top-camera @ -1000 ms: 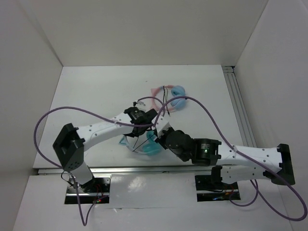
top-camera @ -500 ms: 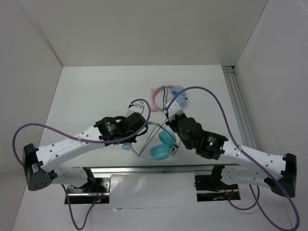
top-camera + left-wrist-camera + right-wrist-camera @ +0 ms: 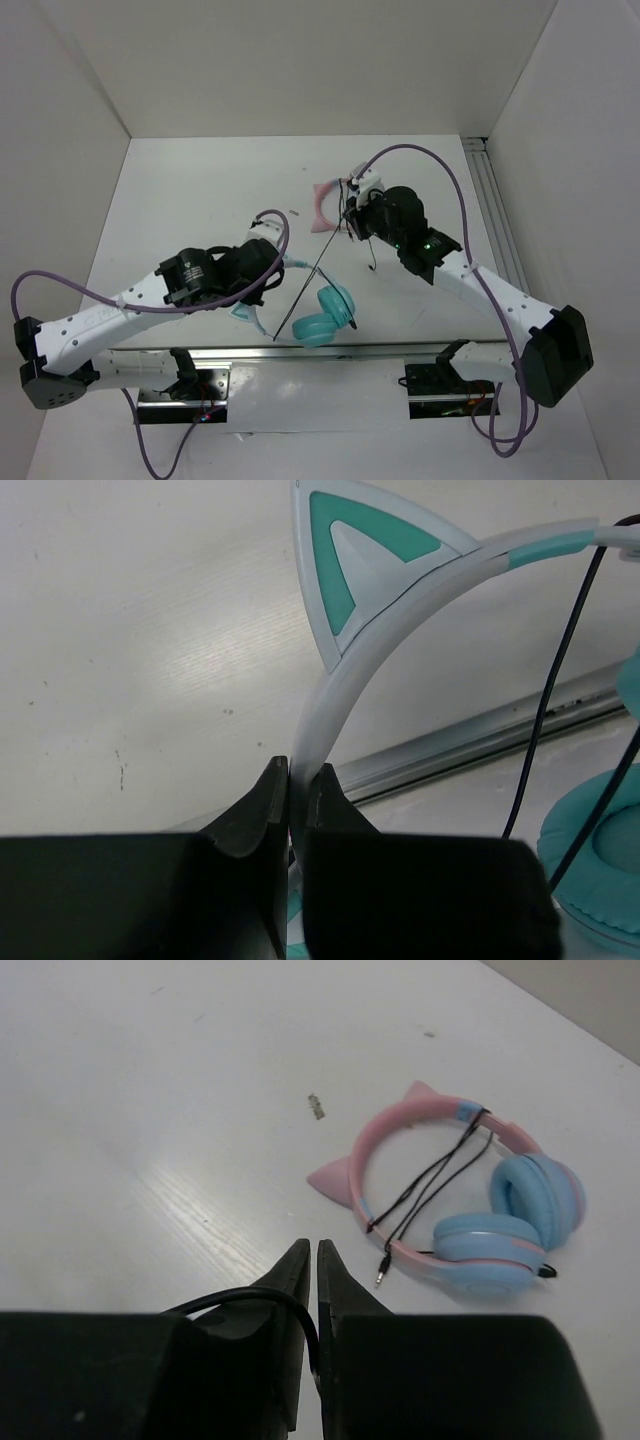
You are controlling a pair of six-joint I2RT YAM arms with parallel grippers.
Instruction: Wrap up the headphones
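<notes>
Nearer the arm bases than the pink-banded pair (image 3: 322, 205), and well apart from it, are the headphones (image 3: 325, 315). Their teal ear cups (image 3: 333, 303) sit close to the metal rail (image 3: 400, 347) at the front edge of the table (image 3: 200, 180). I cannot tell whether the cups rest on the surface or hang just above it.

To the left of those cups, the left gripper (image 3: 297, 772) is pinched tight on the pale headband (image 3: 400, 575), with its two fingers pressed against either face of the band. The left wrist view shows the band arching up out of the jaws, with one teal-centred cat ear (image 3: 350, 550) standing on it and an ear cup at the right edge.

The right gripper (image 3: 312, 1252) hovers just beside the pink-banded pair (image 3: 400, 1125), on the side facing the arms. Its fingers are closed almost together on the black cord (image 3: 245, 1296), which curves in from the left and disappears into the narrow gap. In the overhead view the cord (image 3: 312, 278) runs as a straight diagonal line from beside the pink-banded pair down to the teal headphones.

The pink-banded pair lies flat on the table, its own thin dark cord wound across its band and the plug lying loose.
</notes>
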